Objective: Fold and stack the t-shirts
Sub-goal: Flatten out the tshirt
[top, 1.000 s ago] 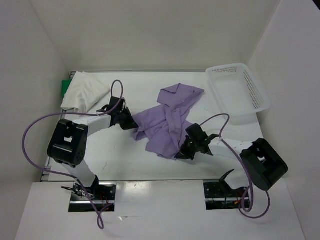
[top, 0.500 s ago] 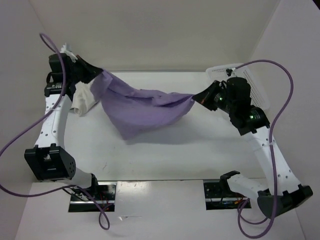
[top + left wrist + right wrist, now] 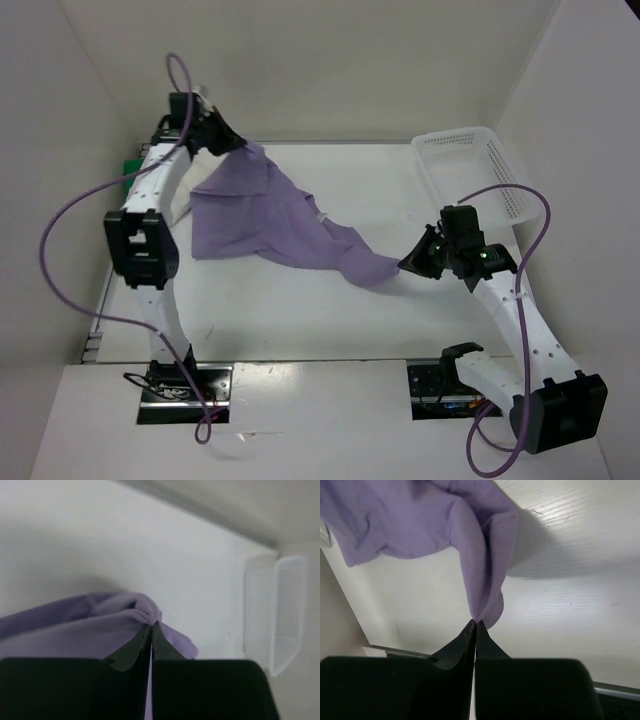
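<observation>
Spreading step: left end effector (image 3: 228, 143) and right end effector (image 3: 410, 264) each pinch the lavender t-shirt (image 3: 260, 215); next, likely laying it flat.

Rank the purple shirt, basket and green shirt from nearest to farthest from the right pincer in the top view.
1. purple shirt, held in the right pincer.
2. basket, back right.
3. green shirt, far left edge.
</observation>
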`<state>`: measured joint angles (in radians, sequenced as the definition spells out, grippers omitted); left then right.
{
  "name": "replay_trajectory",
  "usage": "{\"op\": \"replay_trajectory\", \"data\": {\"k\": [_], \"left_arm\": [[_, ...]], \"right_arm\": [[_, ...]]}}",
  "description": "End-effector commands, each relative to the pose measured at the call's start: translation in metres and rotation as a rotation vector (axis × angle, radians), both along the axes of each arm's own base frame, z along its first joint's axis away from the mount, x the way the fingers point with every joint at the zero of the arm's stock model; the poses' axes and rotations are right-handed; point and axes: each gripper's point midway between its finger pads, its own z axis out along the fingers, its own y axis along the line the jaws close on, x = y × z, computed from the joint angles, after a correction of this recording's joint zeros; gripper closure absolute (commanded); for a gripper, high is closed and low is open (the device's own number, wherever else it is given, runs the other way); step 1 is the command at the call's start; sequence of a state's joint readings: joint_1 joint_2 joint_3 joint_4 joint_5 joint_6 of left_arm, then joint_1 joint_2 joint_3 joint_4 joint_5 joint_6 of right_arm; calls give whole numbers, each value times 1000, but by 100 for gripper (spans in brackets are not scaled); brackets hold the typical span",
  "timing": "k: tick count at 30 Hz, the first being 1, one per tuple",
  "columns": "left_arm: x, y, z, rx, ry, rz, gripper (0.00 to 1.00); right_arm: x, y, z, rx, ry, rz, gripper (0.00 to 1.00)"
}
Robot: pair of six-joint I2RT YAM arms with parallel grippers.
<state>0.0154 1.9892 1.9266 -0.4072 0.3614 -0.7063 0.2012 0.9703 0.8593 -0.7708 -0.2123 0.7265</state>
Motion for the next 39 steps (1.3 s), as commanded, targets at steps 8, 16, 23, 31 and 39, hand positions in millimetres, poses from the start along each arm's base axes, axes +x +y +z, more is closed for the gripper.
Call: {"op": "replay_trajectory", "data": {"k": [8, 16, 23, 31, 39], "left_arm": [[30, -137, -69, 145, 82, -203, 96], [-49, -43, -13, 193, -52, -46, 16], [-153, 58, -107, 145, 189, 179, 28], [-170, 66, -189, -47, 374, 205, 29], [-147, 69, -189, -60, 360, 203, 81]], "right_arm": [[11, -2, 5, -2, -40, -12, 100], [16, 4, -2, 23, -37, 10, 100], [25, 10, -11, 30, -19, 43, 100], [29, 12, -10, 25, -29, 66, 100], [26, 16, -8, 48, -34, 85, 100]]}}
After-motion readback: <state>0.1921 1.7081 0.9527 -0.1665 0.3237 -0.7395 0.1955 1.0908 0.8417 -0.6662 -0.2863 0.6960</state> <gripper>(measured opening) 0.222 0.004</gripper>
